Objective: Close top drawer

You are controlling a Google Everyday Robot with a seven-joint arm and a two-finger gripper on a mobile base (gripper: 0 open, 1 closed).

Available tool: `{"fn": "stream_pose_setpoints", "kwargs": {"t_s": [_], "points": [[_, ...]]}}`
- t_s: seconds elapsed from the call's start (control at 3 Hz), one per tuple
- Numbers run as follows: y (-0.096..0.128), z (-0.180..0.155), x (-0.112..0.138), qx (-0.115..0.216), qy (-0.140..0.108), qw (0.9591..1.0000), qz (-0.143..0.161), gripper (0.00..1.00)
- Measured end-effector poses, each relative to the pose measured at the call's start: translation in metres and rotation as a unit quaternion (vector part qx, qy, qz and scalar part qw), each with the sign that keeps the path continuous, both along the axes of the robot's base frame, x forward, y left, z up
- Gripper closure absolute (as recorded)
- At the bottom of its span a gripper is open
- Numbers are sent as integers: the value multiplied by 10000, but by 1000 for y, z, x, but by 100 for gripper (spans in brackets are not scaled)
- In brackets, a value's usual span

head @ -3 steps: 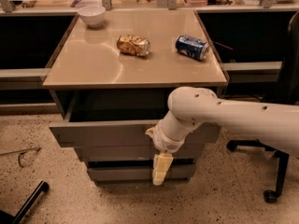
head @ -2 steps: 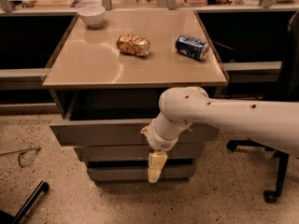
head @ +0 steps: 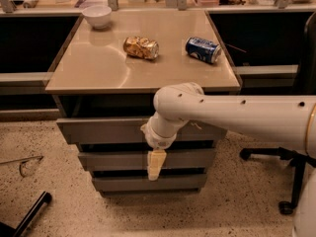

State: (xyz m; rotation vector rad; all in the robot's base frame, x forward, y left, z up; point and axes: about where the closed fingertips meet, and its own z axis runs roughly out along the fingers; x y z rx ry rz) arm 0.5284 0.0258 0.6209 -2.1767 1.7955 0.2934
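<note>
The top drawer [head: 98, 131] stands partly pulled out under the cabinet top [head: 94, 68], a dark gap showing above its grey front, with two more drawer fronts below it. The arm [head: 237, 115] reaches in from the right, its wrist just before the drawer's front, and the gripper [head: 155, 165] hangs straight down past it, in front of the middle drawer [head: 108, 159] — its jaws are wide open and hold nothing. On the cabinet top lie a white bowl [head: 97, 15], a gold-orange can [head: 141, 47] and a blue can [head: 203, 50].
</note>
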Motion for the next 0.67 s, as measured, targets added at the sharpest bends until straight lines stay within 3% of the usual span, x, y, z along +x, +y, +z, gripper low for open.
{"fn": "stream_pose_setpoints", "kwargs": {"t_s": [0.33, 0.67], "points": [[2, 4, 23, -151, -153, 9997, -118, 0], [-1, 3, 27, -26, -96, 9999, -77, 0]]}}
